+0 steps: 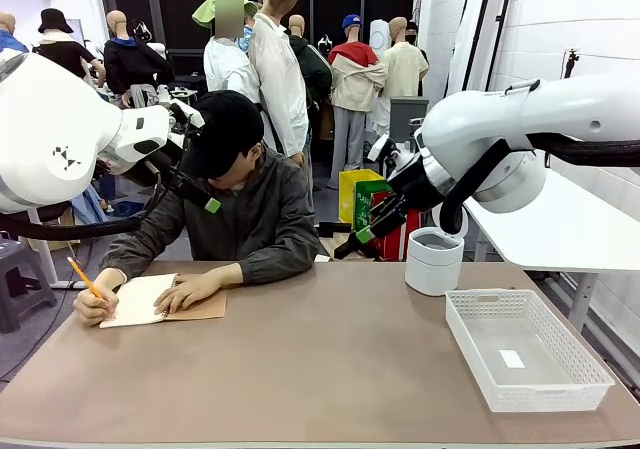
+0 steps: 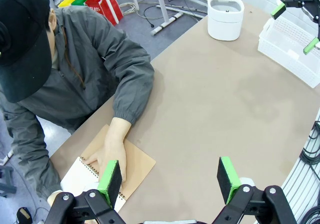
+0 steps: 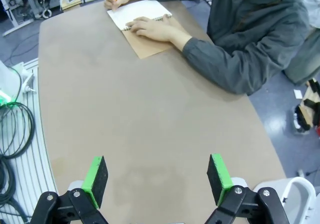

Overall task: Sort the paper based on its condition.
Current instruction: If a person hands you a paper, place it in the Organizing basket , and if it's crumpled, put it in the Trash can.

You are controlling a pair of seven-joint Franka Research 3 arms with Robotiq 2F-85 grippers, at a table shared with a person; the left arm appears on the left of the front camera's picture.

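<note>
No loose paper lies directly on the tabletop. A person at the far left of the table writes with an orange pencil on the white page of a spiral-bound notebook with a brown cover, the other hand lying flat on it. High over the table's left side, my left gripper hangs open and holds nothing. My right gripper is open too, held up at the right and looking down on bare tabletop; it also appears far off as the other gripper in the left wrist view.
A white round bin stands at the back right. In front of it lies a white mesh basket with a small white slip on its floor. The brown table is bare in the middle.
</note>
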